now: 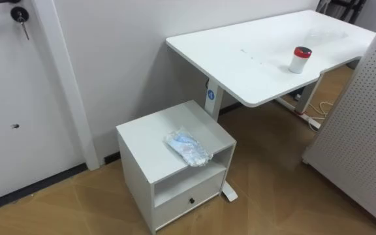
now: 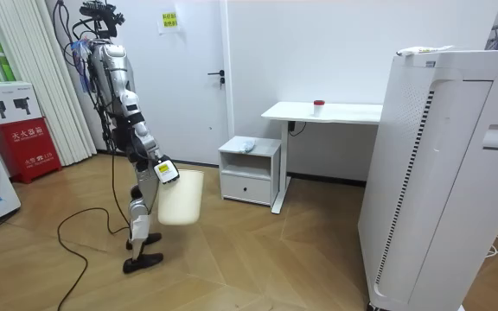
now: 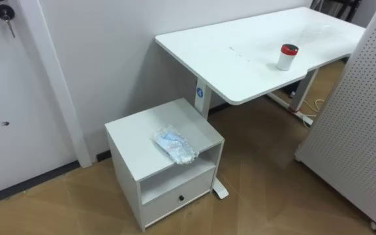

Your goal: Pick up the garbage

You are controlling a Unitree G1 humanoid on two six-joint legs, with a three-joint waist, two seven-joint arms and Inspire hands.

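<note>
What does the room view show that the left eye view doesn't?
Room view: the robot standing on the wood floor, a cream bin at its right hand, a red box by the curtains, and the slotted front of a tall white appliance.
Left eye view: a key hanging in the door lock.
Both: the white bedside cabinet with a crumpled plastic bag on top, and the white desk with a red-lidded jar.
</note>
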